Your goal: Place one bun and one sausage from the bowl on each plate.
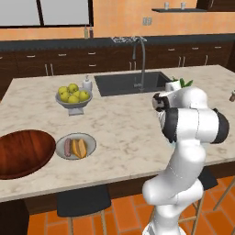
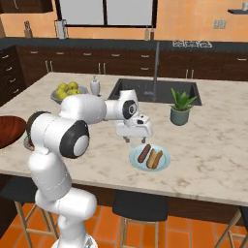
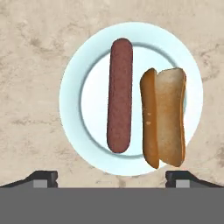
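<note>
on the pale blue plate a sausage and a tan bun are lying side by side, not quite touching, the bun at the sausage's three o'clock in the hand view, each with room so neither is rolling off the rim. the gripper is hovering straight above them, its jaws standing wide apart and holding nothing, which reads to me as a finished drop. over at the counter's left, the grey plate is carrying its own sausage and orange bun, sitting just beside the wooden bowl at its three o'clock. the bowl is looking emptied, so i'd judge the task as good as done.
</note>
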